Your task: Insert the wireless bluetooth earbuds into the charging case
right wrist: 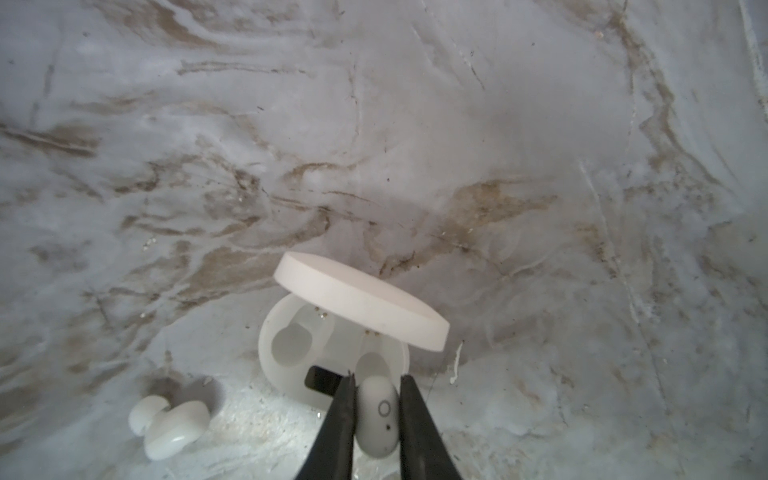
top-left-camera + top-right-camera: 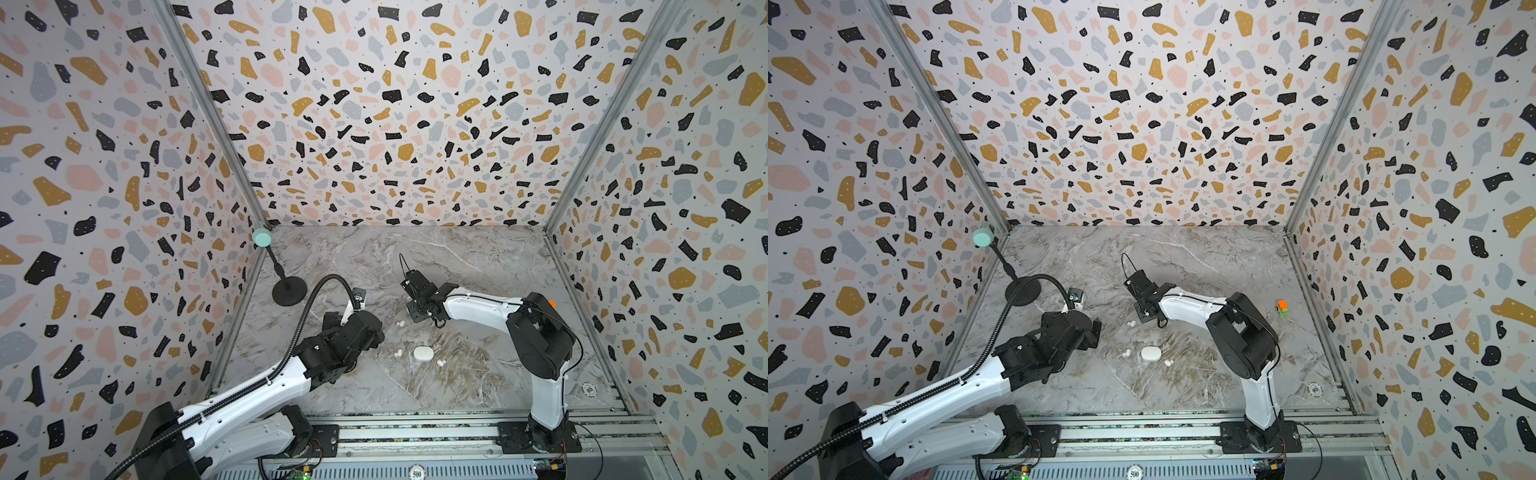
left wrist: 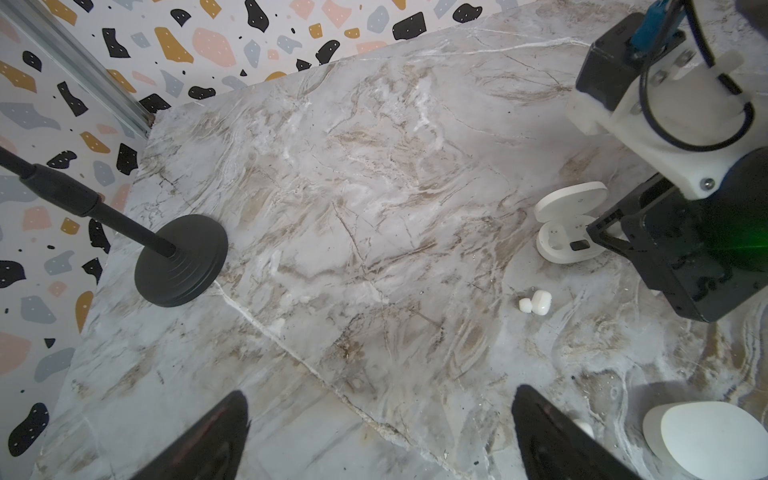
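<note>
right gripper [image 1: 376, 380]: is clenching its two dark fingers on one earbud, over the middle of the table.
held earbud [image 1: 376, 415]: its long axis is running along the fingers. One end is pointing at the open case, and the face with the ring mark is turning toward the wrist camera. It is sitting just at the case's rim; I cannot tell if it is touching.
open case [image 1: 270, 332]: is lying under the right gripper, with both pockets showing bare.
lid [image 1: 361, 301]: is standing hinged up and tilted over the base.
loose earbud [image 1: 170, 428]: is lying on its side on the marble, just left of the open case.
closed case [image 2: 423, 354]: is lying nearer than the open case, its long axis running left to right.
left-hand earbud [image 2: 398, 353]: is lying just left of the closed case.
right-hand earbud [image 2: 440, 363]: is lying just right of the closed case, slightly nearer.
left gripper [image 3: 380, 392]: is hovering released left of the cases, fingers spread wide and gripping nothing.
views: both top views are hiding the open case beneath the right gripper, while both wrist views are showing it. Only a top view is showing the orange toy [image 2: 1282, 307] whole, at far right.
</note>
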Available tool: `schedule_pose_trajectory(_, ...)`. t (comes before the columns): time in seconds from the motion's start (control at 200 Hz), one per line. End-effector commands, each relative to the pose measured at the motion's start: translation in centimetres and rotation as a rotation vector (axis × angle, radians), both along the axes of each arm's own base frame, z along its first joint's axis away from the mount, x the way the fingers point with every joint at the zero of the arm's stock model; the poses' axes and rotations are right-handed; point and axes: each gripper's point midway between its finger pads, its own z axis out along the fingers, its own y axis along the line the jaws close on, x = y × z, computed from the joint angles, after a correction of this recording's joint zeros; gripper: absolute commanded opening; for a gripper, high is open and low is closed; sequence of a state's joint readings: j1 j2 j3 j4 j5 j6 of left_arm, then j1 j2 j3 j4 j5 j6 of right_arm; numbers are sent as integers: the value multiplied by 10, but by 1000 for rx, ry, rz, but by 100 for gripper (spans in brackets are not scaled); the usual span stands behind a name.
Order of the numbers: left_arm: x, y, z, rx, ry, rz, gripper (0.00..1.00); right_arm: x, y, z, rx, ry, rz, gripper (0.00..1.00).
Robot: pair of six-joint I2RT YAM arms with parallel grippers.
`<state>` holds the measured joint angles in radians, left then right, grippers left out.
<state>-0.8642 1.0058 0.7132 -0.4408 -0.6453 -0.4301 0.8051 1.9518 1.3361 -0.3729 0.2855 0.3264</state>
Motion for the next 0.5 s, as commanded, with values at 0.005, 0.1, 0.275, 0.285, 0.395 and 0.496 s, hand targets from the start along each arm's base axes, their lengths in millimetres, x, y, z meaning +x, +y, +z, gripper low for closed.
schedule_pose_trajectory(0.005,3,0,1,-3,-17,3,100,9,2,9,0,-27,-3,20)
schedule_pose_trajectory(0.1,3,0,1,-3,-17,4,100,10,3,9,-2,-27,-1,20)
schedule_pose_trajectory(0.275,3,0,1,-3,-17,3,100,10,5,10,6,-28,0,20)
schedule_pose_trajectory(0.285,3,0,1,-4,-17,3,100,10,5,9,5,-28,0,20)
schedule_pose_trajectory(0.395,3,-1,1,-3,-17,2,100,11,6,10,8,-29,1,20)
schedule_pose_trajectory(0.496,3,0,0,0,-16,2,100,11,6,11,10,-28,1,20)
